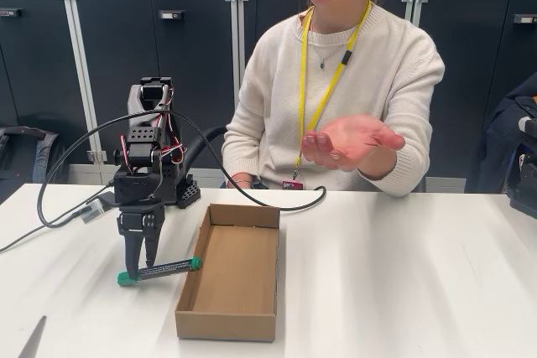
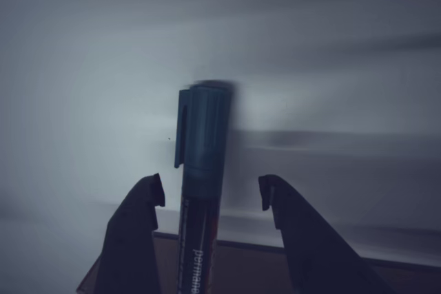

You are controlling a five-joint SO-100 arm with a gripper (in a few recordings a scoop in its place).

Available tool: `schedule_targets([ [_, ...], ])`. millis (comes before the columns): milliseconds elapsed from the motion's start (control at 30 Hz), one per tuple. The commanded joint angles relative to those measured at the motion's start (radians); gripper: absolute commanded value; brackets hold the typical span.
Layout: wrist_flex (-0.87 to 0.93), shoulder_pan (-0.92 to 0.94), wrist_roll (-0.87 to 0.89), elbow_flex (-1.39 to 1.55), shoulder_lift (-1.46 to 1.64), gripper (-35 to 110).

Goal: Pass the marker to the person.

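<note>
The marker, with teal-green cap and end and a dark barrel, leans with its right end on the left rim of the cardboard box. My black gripper points down at a slight tilt over its left part, fingers at the barrel. In the wrist view the marker runs up between my fingers, close to the left finger with a gap to the right one; the gripper is open. The person sits behind the table in a cream sweater, holding one open palm up above the far edge.
An open, shallow cardboard box lies right of the marker. Black cables loop from the arm's base across the table's back left. A dark bag sits at the right edge. Dark cabinets stand behind.
</note>
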Motion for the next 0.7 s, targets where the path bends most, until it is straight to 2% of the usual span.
schedule_targets([
  [0, -0.009, -0.005, 0.005, -0.044, 0.008, 31],
  [667, -0.025, -0.018, 0.005, -0.071, -0.049, 29],
])
